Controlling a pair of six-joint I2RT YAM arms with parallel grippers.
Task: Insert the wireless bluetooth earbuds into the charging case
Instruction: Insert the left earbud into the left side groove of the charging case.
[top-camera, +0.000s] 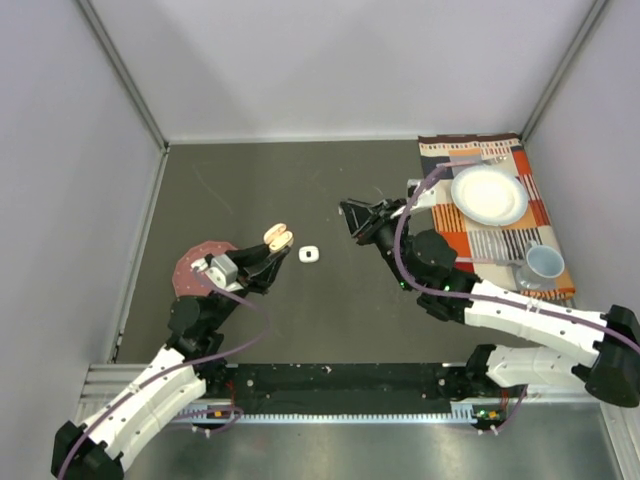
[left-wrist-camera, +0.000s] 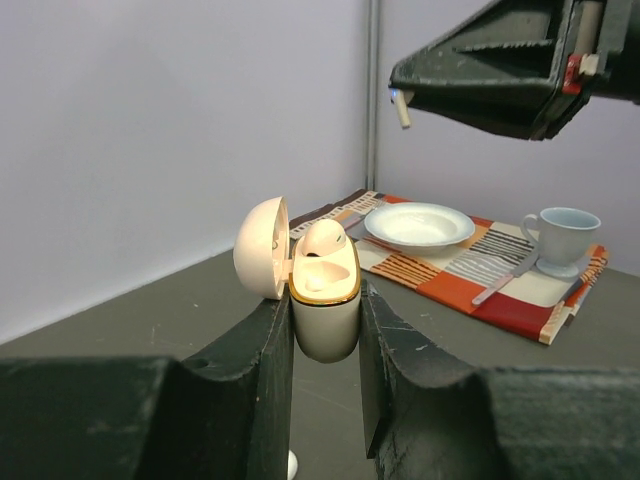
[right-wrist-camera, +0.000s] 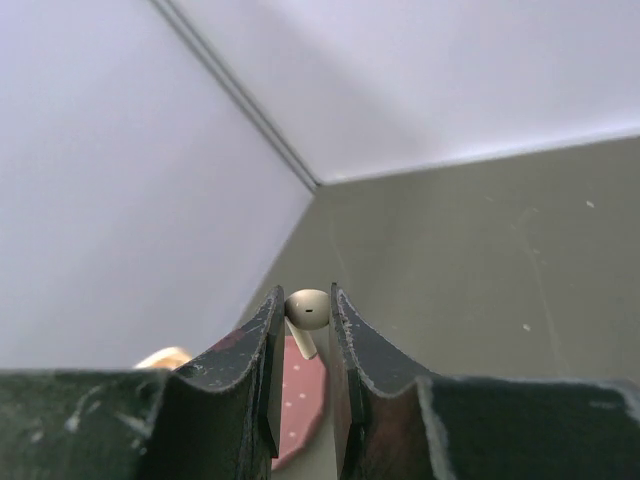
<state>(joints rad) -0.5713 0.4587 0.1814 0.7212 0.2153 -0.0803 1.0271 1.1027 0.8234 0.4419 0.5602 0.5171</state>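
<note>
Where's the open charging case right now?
Top view, left of centre: the open charging case is clamped in the left gripper, beside a small white object.

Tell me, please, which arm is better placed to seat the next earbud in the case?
Right: the right claw grips an earbud; the left claw is busy holding the open case.

Both arms reach inward toward the small white case (top-camera: 309, 254), each tool clamped.
The left tool (top-camera: 268, 247), just left of that case, grips an open charging case (left-wrist-camera: 322, 290) upright. The right tool (top-camera: 352, 220), up and right of it, is raised and pinches an earbud (right-wrist-camera: 307, 310).
</note>
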